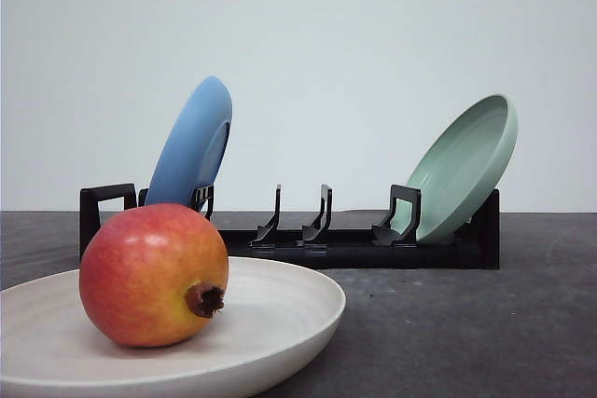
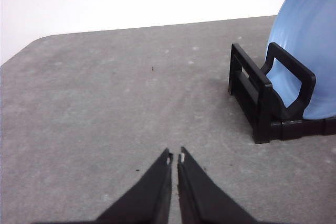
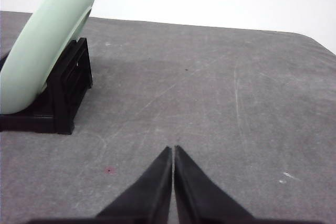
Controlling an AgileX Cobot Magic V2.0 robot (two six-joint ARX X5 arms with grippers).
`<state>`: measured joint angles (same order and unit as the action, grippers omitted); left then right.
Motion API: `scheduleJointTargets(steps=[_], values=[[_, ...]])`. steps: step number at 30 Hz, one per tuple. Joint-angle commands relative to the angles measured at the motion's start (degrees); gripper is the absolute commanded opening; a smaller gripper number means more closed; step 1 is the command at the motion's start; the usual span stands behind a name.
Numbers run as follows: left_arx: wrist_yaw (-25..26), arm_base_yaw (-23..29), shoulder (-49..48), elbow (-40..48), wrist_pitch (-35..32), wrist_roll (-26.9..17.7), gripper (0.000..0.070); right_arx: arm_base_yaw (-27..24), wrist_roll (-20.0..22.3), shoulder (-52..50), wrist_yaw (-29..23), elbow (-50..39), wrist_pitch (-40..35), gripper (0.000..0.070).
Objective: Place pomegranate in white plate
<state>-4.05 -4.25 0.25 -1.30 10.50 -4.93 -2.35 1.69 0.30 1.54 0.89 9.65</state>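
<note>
On the near left of the grey table [image 1: 466, 323], seen from the front, the pomegranate [image 1: 152, 275] already rests inside the white plate [image 1: 280, 309], a wide, shallow, cream-toned dish with a raised rim. The fruit is round and glossy, red blushing to yellow-orange, and lies on its side with its small dark crown nub pointing toward the camera and slightly right. Behind the plate stands a black dish rack [image 1: 308, 244]; a blue plate [image 1: 191, 146] leans in its left slots, a mint-green plate [image 1: 462, 170] leans in its right slots, and the middle slots are empty. My left gripper [image 2: 175, 157], seen from its wrist camera, hangs over bare table beside the rack's blue-plate end [image 2: 268, 98], its two black fingers drawn together with only a sliver of gap between the tips, gripping nothing. My right gripper [image 3: 172, 148] hangs likewise over bare table near the mint-green plate's end of the rack [image 3: 68, 93], fingers pressed together and empty. I judge the placing step finished: the fruit sits settled in the dish and neither of my grippers touches it. What remains, as I read it, is simply to hold both arms clear of the plate, so a stray nudge does not roll the fruit over the low rim.
</note>
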Motion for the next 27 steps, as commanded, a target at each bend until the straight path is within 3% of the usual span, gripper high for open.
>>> scheduleJointTargets(steps=[1,27], values=[[0.2,0.1,-0.1,0.6,0.2,-0.2,0.0,-0.1,0.2,-0.1,0.0,-0.2,-0.6,0.0],[0.2,0.1,-0.1,0.6,0.2,-0.2,0.0,-0.1,0.2,-0.1,0.0,-0.2,-0.6,0.0]])
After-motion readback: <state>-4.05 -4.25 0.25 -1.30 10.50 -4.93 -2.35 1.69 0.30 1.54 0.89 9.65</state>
